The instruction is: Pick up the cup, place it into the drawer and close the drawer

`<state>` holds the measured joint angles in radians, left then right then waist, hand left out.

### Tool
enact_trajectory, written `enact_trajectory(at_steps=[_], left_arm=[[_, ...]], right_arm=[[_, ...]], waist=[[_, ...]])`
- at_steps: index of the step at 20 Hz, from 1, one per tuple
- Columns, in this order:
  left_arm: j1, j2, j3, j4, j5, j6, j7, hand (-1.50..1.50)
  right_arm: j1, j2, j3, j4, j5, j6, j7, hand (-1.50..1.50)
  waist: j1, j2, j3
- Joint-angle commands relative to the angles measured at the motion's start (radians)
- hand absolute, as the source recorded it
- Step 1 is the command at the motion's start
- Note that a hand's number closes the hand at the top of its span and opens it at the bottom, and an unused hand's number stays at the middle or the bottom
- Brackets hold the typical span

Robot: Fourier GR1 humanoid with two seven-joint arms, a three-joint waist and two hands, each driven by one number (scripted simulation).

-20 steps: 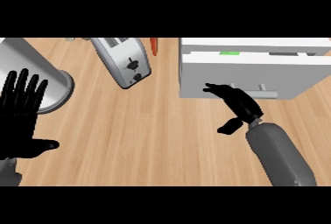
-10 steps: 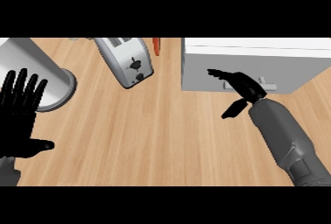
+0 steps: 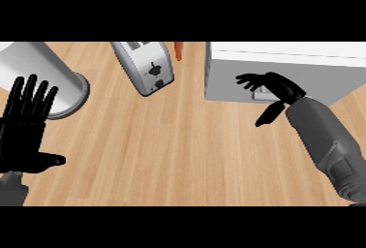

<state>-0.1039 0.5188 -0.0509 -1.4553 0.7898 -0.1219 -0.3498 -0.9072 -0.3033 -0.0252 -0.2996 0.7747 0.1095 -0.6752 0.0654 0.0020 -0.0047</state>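
So right now the right hand sits flat against the front of the white drawer at the counter's far right corner, fingers spread and relaxed, holding nothing. That drawer front looks flush with its cabinet. Can't see the cup anywhere. Over by the left edge the left hand rests open, fingers up. A toaster lies at the far edge, and a grey round canister stands in the far left corner.

counter: matt wood | toaster: brushed metal | drawer: smooth white
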Motion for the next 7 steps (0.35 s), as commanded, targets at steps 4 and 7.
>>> enact_trajectory(at_steps=[4, 7], left_arm=[[-0.013, -0.002, -0.002, 0.049, -0.029, -0.036, -0.023, -1.50], [-0.048, -0.013, 0.006, 0.045, -0.031, -0.006, -0.015, -1.50]], right_arm=[[-0.096, -0.061, -0.042, 0.097, 0.002, -0.038, 0.091, -1.50], [-0.090, -0.096, -0.043, 0.107, 0.005, -0.029, 0.056, -1.50]], waist=[[0.024, 0.037, 0.008], [0.015, 0.035, 0.008]])
